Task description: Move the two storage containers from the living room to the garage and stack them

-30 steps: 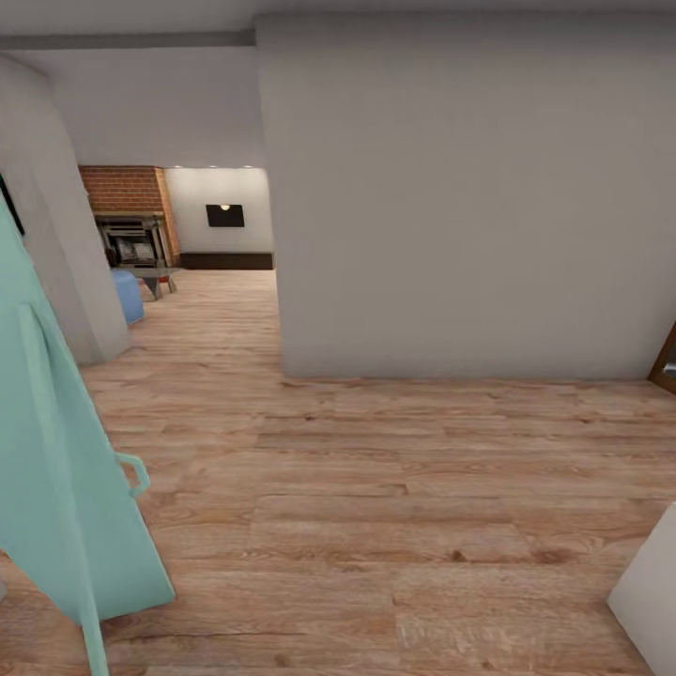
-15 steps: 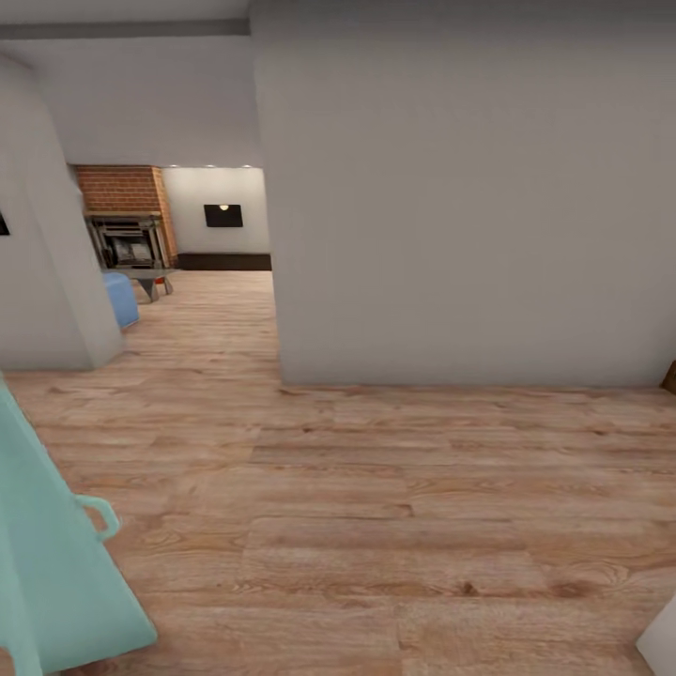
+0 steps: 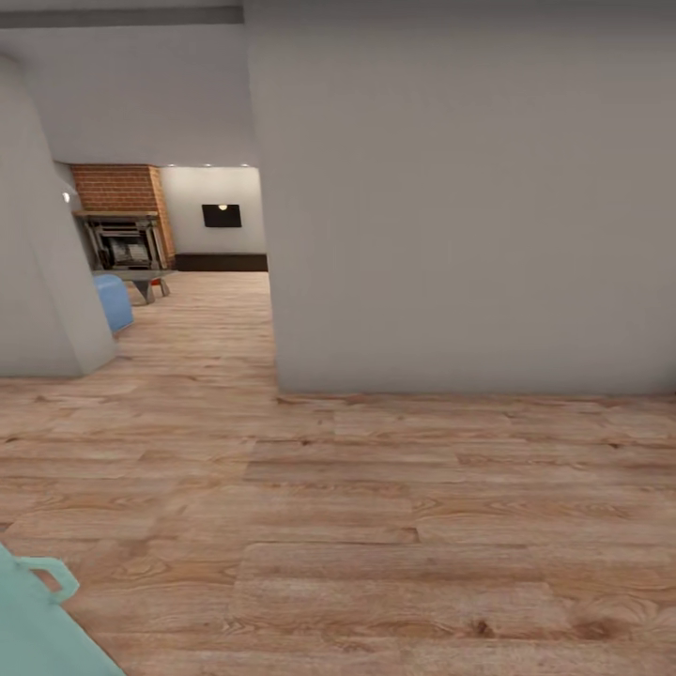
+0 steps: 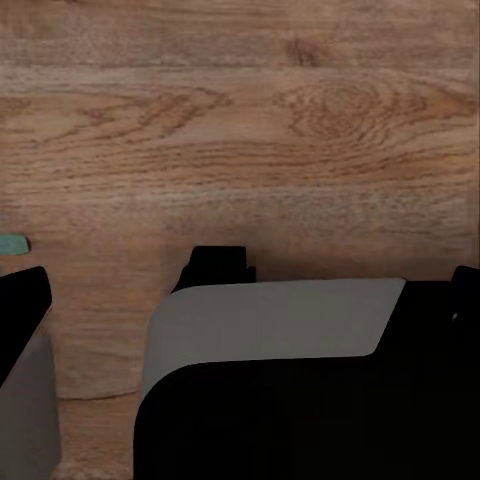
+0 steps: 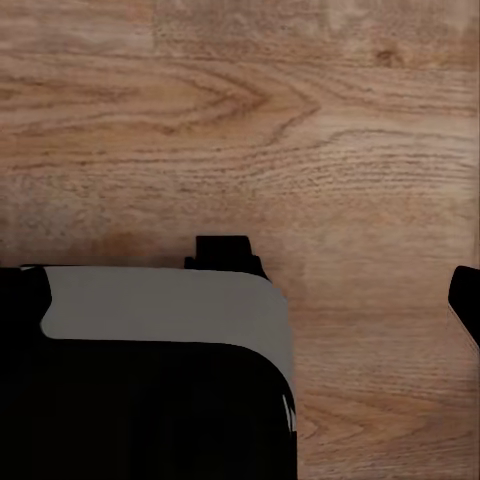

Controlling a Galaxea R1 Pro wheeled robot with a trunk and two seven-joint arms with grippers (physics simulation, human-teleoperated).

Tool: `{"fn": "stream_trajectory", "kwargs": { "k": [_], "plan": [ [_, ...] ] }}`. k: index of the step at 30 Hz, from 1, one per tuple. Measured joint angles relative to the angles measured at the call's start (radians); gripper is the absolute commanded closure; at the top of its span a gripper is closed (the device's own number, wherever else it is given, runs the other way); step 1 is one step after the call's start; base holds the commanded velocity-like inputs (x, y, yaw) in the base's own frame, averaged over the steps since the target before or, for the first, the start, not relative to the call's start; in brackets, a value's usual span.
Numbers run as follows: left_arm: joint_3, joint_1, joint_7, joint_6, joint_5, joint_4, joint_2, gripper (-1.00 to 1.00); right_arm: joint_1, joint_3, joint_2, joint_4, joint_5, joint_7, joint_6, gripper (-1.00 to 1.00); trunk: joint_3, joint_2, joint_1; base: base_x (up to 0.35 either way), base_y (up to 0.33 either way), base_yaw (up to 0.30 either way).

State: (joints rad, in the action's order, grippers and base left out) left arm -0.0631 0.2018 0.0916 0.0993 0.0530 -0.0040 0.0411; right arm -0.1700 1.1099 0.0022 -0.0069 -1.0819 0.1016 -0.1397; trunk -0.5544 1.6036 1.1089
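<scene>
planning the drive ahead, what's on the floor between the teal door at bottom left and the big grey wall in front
In the head view, only bare wood-plank floor lies between the teal door and the grey wall.

Living room [image 3: 202, 239] lies ahead through the opening.

- View moving forward: pale teal door with loop handle [image 3: 38, 620] now just a corner at lower left.
- White panel at lower right gone from frame.
</scene>
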Motion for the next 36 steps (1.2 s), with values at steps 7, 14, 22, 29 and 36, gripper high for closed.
{"fn": "stream_trajectory", "kwargs": {
  "k": [7,14,22,29,36],
  "plan": [
    [0.0,0.0,0.0,0.0,0.0,0.0,0.0,-1.0,0.0,0.0,-0.001,0.0,0.0,0.0,-0.001,-1.0,0.0,0.0,0.0,0.322,0.0,0.0],
    [0.001,0.0,0.0,0.001,0.0,0.0,0.0,-1.0,0.0,0.0,-0.001,0.0,0.0,0.0,-0.001,-1.0,0.0,0.0,0.0,0.322,0.0,0.0],
    [0.001,0.0,0.0,0.001,0.0,0.0,0.0,-1.0,0.0,0.0,0.0,0.0,0.0,0.0,-0.001,-1.0,0.0,0.0,0.0,0.322,0.0,0.0],
    [0.001,0.0,0.0,0.002,0.001,0.0,0.0,-1.0,0.0,0.0,-0.001,0.0,-0.001,0.0,-0.001,-1.0,0.0,0.0,0.0,0.322,0.0,0.0],
    [0.001,0.0,0.0,0.001,0.0,0.0,0.0,-1.0,0.0,0.0,-0.001,0.0,-0.001,0.001,-0.001,-1.0,0.0,0.0,0.0,0.322,0.0,0.125]
  ]
}}
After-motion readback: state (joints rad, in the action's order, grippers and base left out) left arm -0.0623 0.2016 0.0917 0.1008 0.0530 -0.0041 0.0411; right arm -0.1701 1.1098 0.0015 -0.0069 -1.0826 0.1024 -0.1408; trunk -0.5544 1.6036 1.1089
